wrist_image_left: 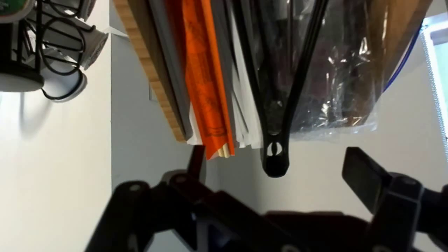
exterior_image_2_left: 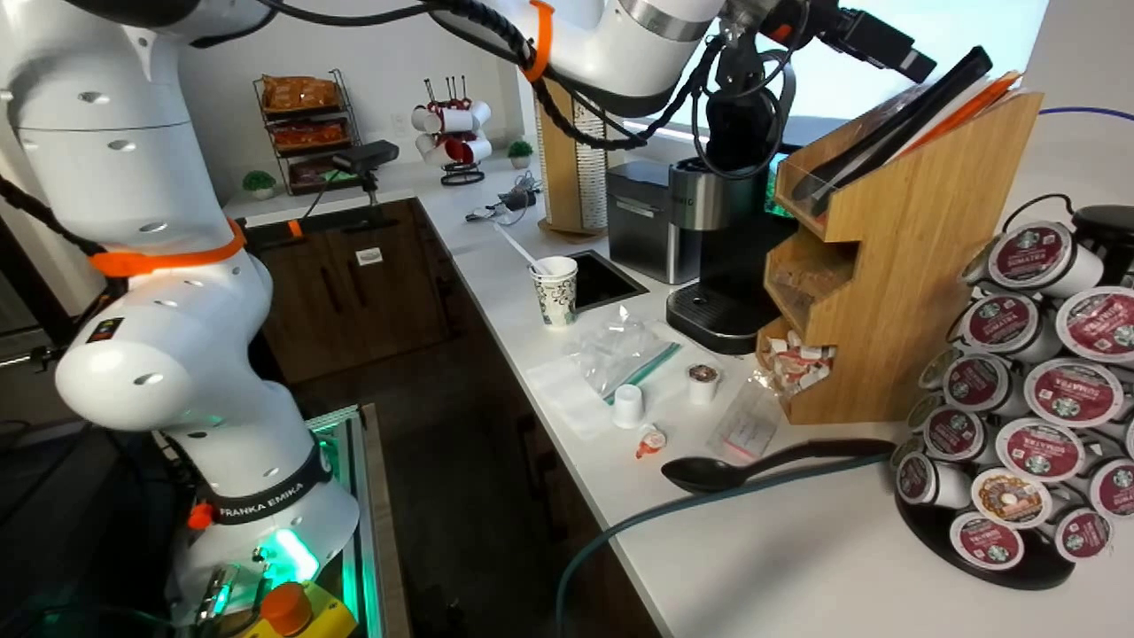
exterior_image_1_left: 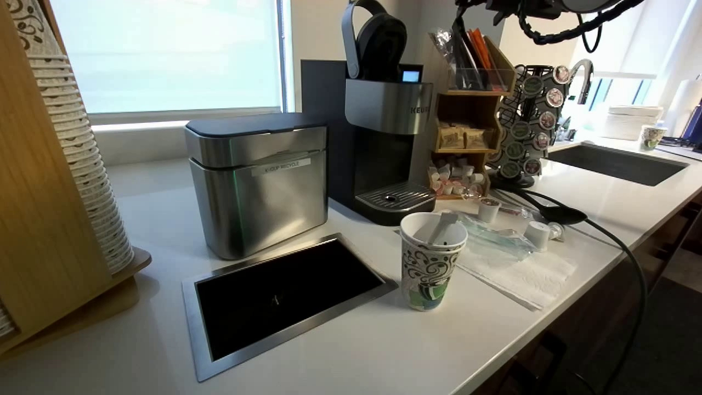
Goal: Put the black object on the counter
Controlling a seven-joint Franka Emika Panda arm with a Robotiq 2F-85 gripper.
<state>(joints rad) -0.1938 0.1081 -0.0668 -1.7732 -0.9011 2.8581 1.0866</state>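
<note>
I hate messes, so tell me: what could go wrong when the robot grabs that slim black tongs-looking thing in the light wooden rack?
The open black gripper might also catch the long orange paper sleeve close to the slim black tongs-like tool. The crinkly clear plastic wrapping by the tool could snag too. On the way to the smooth white countertop, the tool might knock over the white patterned paper cup standing there.

Stretches long and white as a desk (exterior_image_1_left: 356, 351), with a steel-framed dark inset (exterior_image_1_left: 290, 304). Carries a steel bin (exterior_image_1_left: 263, 211), coffee machine (exterior_image_1_left: 384, 112), wooden shelf rack (exterior_image_2_left: 917, 301) and pod carousel (exterior_image_2_left: 930, 532). Also bears an upright paper cup (exterior_image_1_left: 430, 269) (just beside the inset), a coffee pod (exterior_image_2_left: 702, 387), a napkin (exterior_image_1_left: 524, 282) partly under a clear bag (exterior_image_2_left: 611, 356), and a black spoon (exterior_image_2_left: 728, 474).
</note>
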